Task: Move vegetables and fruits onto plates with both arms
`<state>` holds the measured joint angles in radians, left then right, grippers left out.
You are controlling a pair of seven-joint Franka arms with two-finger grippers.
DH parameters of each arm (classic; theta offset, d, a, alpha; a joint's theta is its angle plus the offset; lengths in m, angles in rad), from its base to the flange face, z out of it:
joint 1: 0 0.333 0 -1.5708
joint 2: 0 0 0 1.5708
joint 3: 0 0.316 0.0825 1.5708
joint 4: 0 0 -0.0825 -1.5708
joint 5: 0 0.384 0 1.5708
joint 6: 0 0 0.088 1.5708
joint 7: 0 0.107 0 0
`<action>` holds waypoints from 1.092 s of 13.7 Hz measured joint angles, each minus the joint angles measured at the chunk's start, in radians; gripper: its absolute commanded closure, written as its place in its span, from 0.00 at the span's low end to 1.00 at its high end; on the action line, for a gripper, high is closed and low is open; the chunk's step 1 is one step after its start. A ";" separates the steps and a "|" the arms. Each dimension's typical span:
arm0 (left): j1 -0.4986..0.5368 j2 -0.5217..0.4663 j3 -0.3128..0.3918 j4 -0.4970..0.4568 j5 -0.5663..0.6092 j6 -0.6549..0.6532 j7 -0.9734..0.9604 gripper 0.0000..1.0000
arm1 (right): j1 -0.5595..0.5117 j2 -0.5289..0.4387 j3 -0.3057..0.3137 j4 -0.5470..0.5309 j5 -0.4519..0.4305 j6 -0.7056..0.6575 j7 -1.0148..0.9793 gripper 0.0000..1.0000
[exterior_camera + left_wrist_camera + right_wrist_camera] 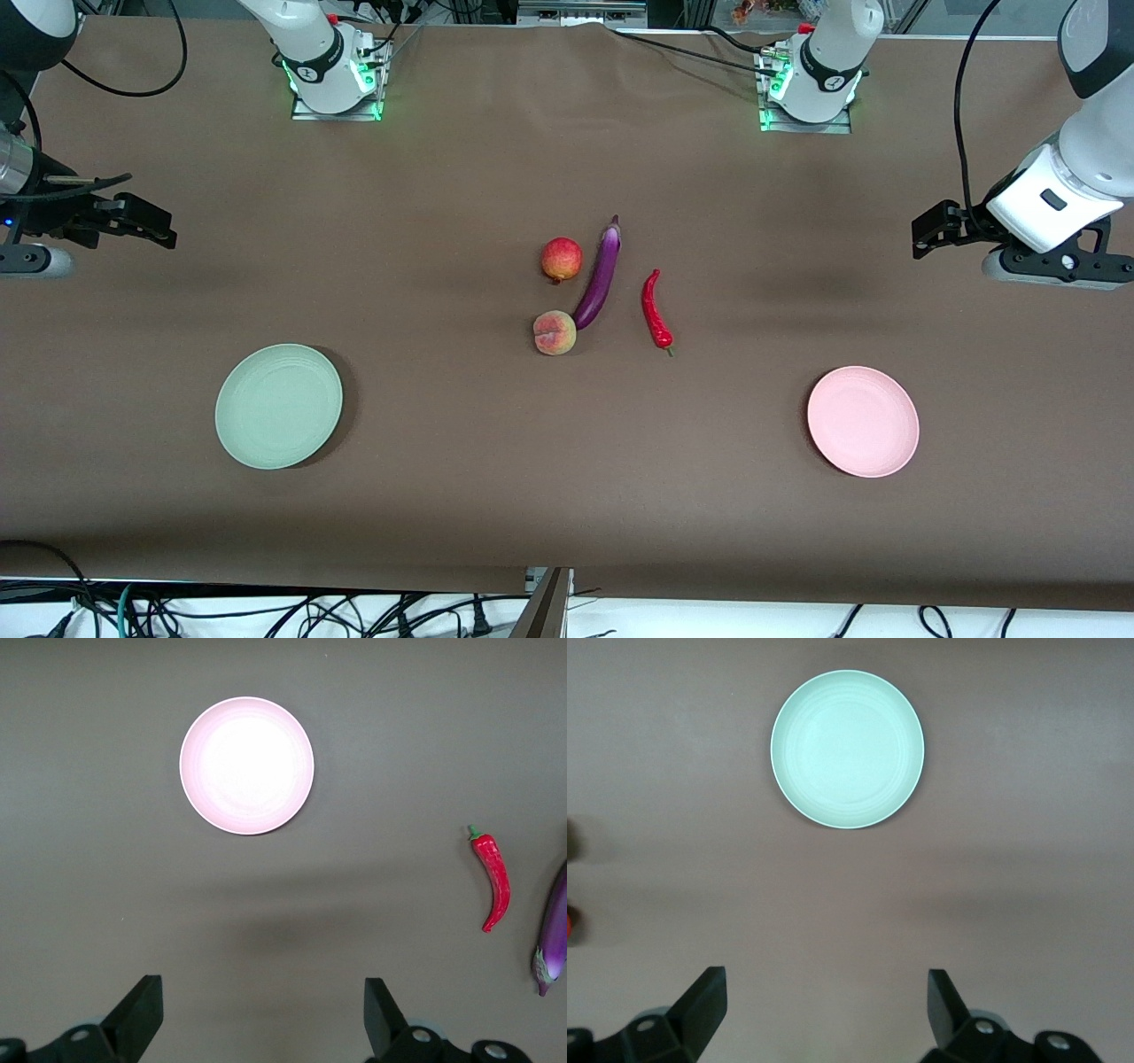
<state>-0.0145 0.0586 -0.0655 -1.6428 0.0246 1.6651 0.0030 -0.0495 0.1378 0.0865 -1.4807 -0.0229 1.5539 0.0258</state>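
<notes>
In the middle of the brown table lie the vegetables and fruits: a long purple eggplant (599, 279) (554, 939), a red chili pepper (656, 310) (493, 879) beside it toward the left arm's end, a red-yellow fruit (562, 259) and a peach (555, 332). The peach touches the eggplant's thick end. The pale green plate (278, 406) (847, 749) and the pale pink plate (862, 422) (247, 765) hold nothing. My right gripper (166, 227) (827, 1005) hangs open over bare table at its own end. My left gripper (919, 239) (263, 1010) hangs open over bare table at its end.
Both arm bases (332, 75) (811, 89) stand at the table's edge farthest from the front camera. Cables (266, 616) trail below the edge nearest that camera. Brown cloth (567, 461) covers the table between the two plates.
</notes>
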 measured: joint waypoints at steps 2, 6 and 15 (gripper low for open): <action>0.000 0.000 0.000 0.000 0.000 0.000 0.000 0.00 | 0.000 0.012 0.002 0.000 0.000 0.023 0.000 0.00; 0.000 0.000 -0.001 -0.001 0.000 -0.011 -0.001 0.00 | 0.000 0.028 0.005 0.000 0.000 0.045 0.000 0.00; -0.012 0.159 -0.210 -0.029 -0.001 0.043 -0.214 0.00 | 0.001 0.101 0.007 0.001 0.000 0.055 0.000 0.00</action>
<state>-0.0261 0.2176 -0.2754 -1.6719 0.0241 1.7082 -0.2106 -0.0483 0.2385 0.0930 -1.4799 -0.0229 1.6091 0.0253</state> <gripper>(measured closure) 0.000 0.000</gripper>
